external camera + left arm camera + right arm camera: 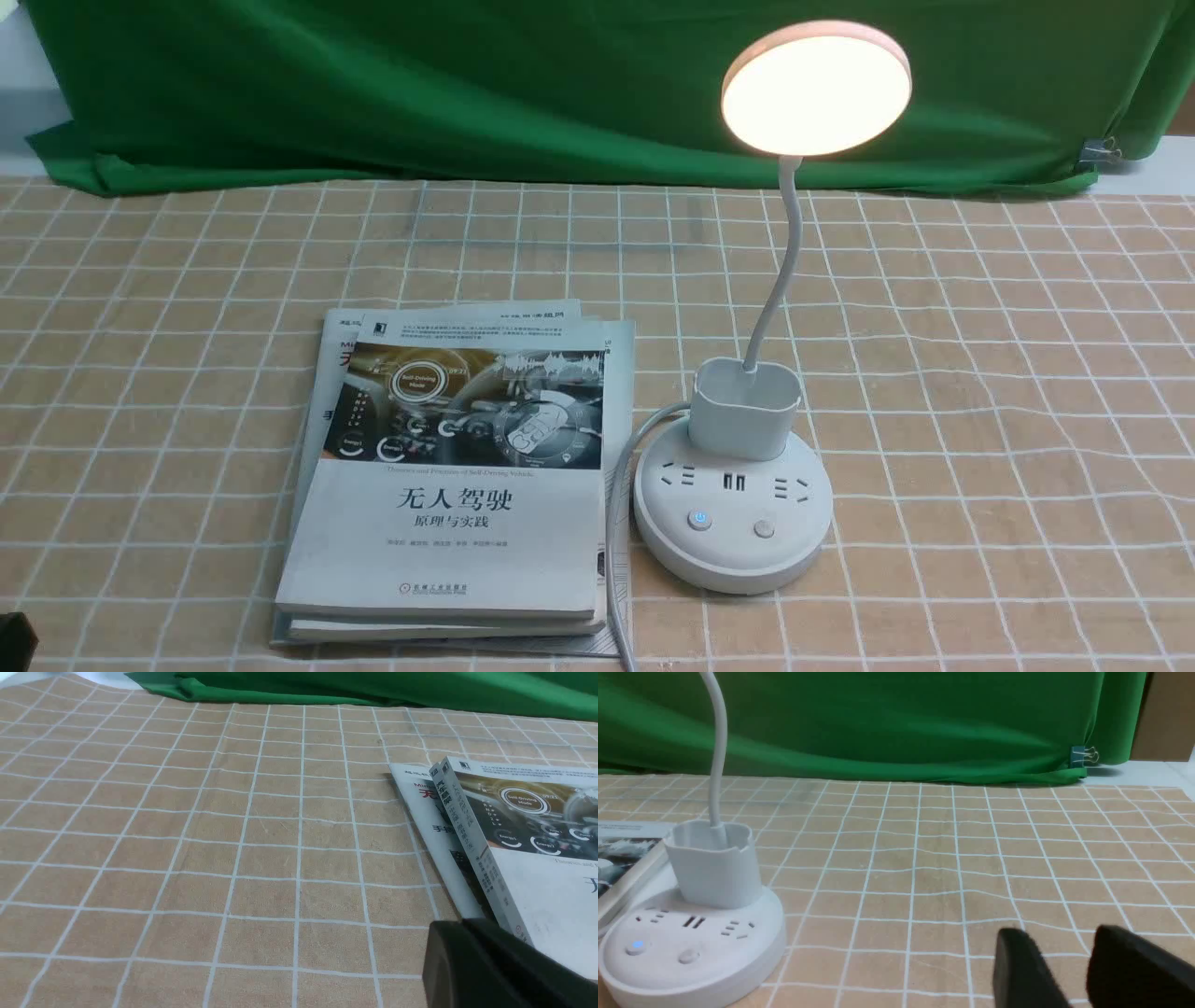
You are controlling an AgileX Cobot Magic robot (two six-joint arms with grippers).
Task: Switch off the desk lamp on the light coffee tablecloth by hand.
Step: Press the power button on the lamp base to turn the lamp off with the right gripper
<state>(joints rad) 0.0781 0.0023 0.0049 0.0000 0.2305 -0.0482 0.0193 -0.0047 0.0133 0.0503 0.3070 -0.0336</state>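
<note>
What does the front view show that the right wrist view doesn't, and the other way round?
Only the front view shows the glowing head of the desk lamp. Only the right wrist view shows the right gripper, jaws open. Both show the lamp's base, cup holder, the light coffee tablecloth and the green backdrop.

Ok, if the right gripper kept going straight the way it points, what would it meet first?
Probably only bare tablecloth, then the green backdrop; the right gripper points past the desk lamp, though depth is unclear.
</note>
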